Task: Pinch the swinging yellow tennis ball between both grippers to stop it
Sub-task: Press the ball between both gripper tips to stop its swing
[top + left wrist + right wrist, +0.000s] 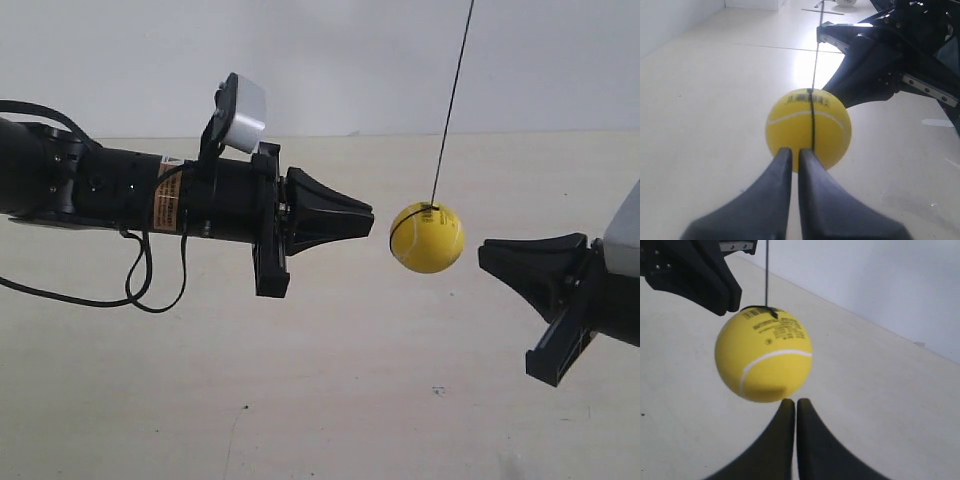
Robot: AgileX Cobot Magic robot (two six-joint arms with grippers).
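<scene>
Jaws on both arms are pressed together with only a thin slit between them, likely so that each offers one solid wedge nose to press with instead of an opening. The left gripper [795,152] and right gripper [792,402] point at each other from opposite sides, which suits a squeeze along one line. The yellow tennis ball [427,238] hangs on its black string [450,100] between the two tips. In the exterior view it is near both and touches neither, and the right wrist view shows a small gap before the tip.
</scene>
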